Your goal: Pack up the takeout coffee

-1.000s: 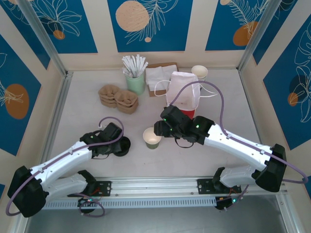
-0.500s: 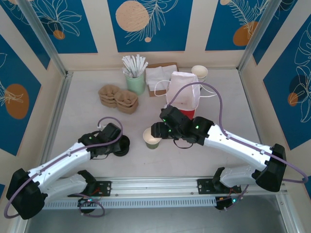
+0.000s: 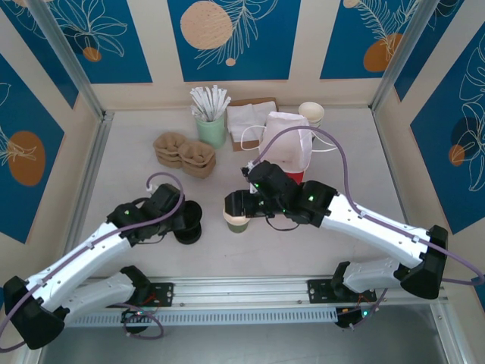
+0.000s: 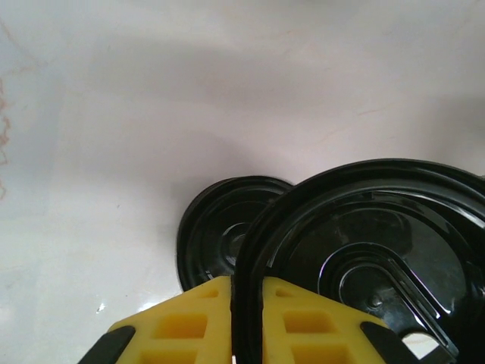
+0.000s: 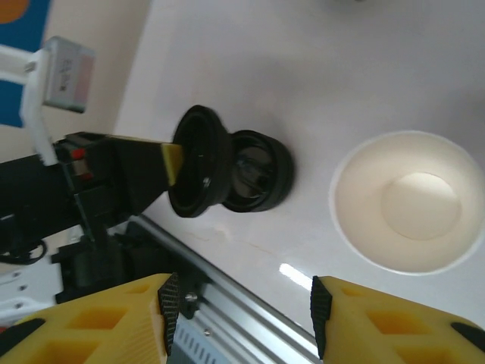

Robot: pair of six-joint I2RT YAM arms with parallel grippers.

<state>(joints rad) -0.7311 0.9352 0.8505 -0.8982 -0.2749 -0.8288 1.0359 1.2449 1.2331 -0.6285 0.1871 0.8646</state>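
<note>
Left gripper [image 4: 246, 307] shifted, jaws clamped on black lid [image 4: 364, 250], right gripper [image 5: 242, 297] jaws apart at cup [image 5: 405, 201], white worktop [image 3: 360, 171], blue walls [image 3: 261, 57].

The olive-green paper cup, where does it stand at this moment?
Top view: the cup stands near the front middle of the table, partly under the right tool, black lids to its left, the red-and-white bag behind it.
</note>
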